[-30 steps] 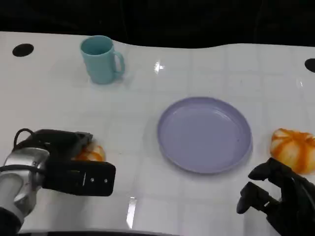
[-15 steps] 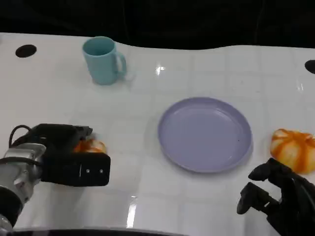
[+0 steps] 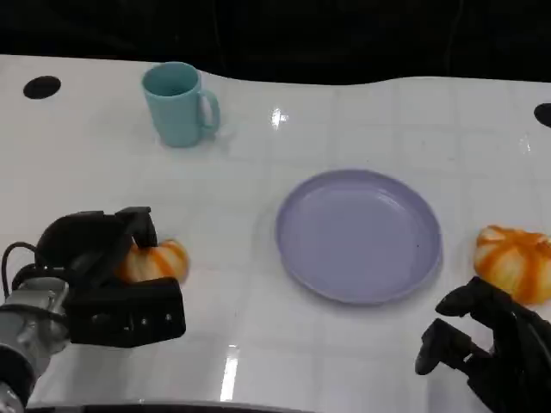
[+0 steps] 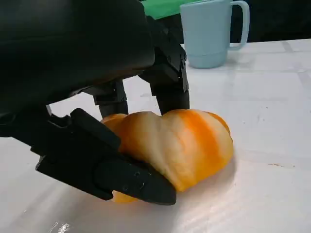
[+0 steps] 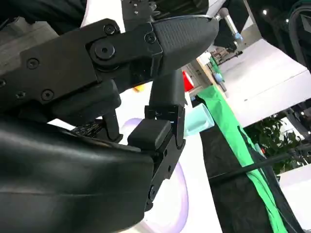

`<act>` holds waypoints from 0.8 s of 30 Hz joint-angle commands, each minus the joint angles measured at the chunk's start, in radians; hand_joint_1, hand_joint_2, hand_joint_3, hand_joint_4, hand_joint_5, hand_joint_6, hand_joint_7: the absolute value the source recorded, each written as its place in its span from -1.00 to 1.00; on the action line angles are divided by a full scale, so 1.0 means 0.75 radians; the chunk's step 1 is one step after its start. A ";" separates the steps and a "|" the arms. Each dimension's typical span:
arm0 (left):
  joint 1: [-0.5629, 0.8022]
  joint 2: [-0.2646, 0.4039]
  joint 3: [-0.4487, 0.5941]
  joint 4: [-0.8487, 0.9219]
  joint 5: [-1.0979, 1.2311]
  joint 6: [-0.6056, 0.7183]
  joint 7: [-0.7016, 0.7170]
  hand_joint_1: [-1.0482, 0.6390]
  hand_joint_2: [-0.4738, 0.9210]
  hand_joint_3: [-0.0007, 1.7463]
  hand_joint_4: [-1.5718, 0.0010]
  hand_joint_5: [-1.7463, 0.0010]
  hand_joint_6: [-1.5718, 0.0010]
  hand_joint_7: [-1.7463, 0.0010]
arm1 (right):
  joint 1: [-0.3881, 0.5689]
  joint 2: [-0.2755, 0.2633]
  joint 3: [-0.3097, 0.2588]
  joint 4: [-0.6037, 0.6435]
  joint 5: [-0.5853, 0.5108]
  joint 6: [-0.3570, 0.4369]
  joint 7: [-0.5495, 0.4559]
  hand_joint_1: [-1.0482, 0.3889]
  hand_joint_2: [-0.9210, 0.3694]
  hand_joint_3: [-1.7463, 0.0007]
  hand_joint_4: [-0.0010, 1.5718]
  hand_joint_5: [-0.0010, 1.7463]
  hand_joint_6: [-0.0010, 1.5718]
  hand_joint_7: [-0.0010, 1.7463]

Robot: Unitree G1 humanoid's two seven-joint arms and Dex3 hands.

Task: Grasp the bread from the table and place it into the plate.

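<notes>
An orange-striped bread (image 3: 157, 261) lies on the white table at the left; the left wrist view shows this bread (image 4: 180, 141) close up. My left hand (image 3: 90, 251) grips it, with fingers (image 4: 167, 73) on its far side and the thumb (image 4: 107, 165) pressed against its near side. It still touches the table. The lavender plate (image 3: 357, 234) sits at the centre right with nothing on it. My right hand (image 3: 486, 346) hangs at the lower right, fingers half bent and apart, holding nothing. A second orange bread (image 3: 515, 260) lies just beyond it.
A light blue mug (image 3: 176, 104) stands at the back left, and the left wrist view has the mug (image 4: 214, 31) behind the bread. Black round holes (image 3: 41, 87) mark the table's far corners. The dark far table edge runs along the top.
My left hand has turned and drawn back a little, so more of the bread shows at its right side. The right hand and the plate have stayed put.
</notes>
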 commanded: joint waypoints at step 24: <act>-0.038 -0.103 0.178 -0.222 -0.258 -0.205 0.086 0.07 0.42 0.29 -0.12 -1.00 0.12 -1.00 | 0.002 -0.022 -0.014 0.001 0.004 0.010 -0.010 -0.26 -1.00 0.77 -0.10 0.80 0.00 0.23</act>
